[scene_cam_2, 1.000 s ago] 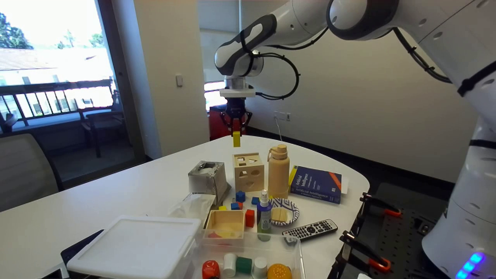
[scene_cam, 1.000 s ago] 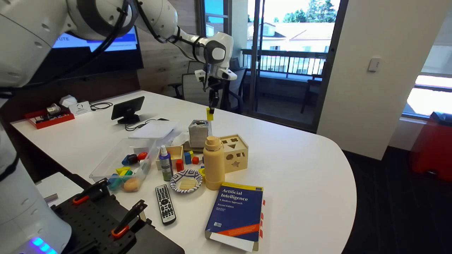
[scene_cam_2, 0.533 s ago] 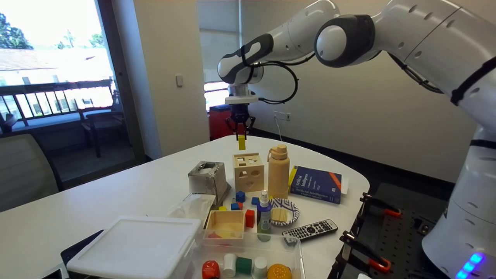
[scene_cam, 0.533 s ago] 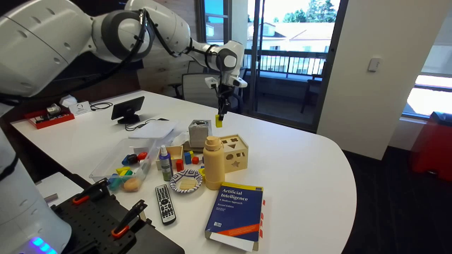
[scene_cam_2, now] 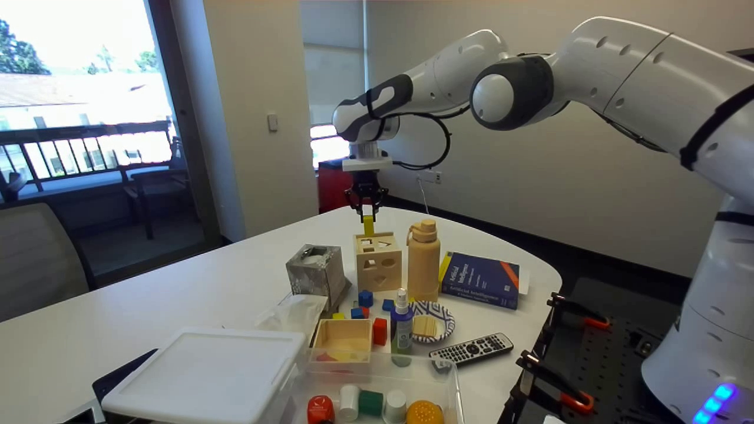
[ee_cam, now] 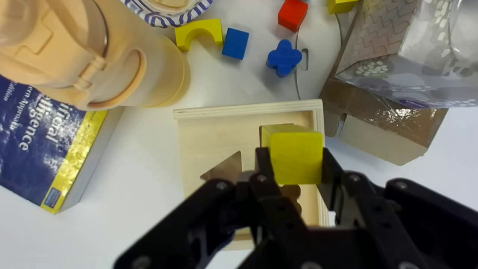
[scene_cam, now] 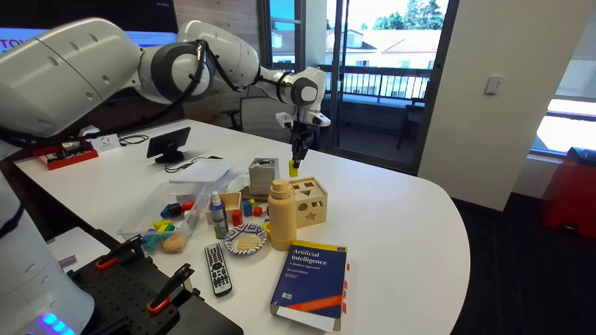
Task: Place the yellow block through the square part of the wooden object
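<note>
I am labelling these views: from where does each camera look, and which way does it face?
Wrist view: above the gripper, looking down at the wooden box; only that gripper shows, holding the yellow block.
An exterior view: raised near the base, facing the balcony; base, arm, gripper show.
An exterior view: raised near the base, facing the pale wall; same parts show.
Both exterior views share the bottle and remote.
</note>
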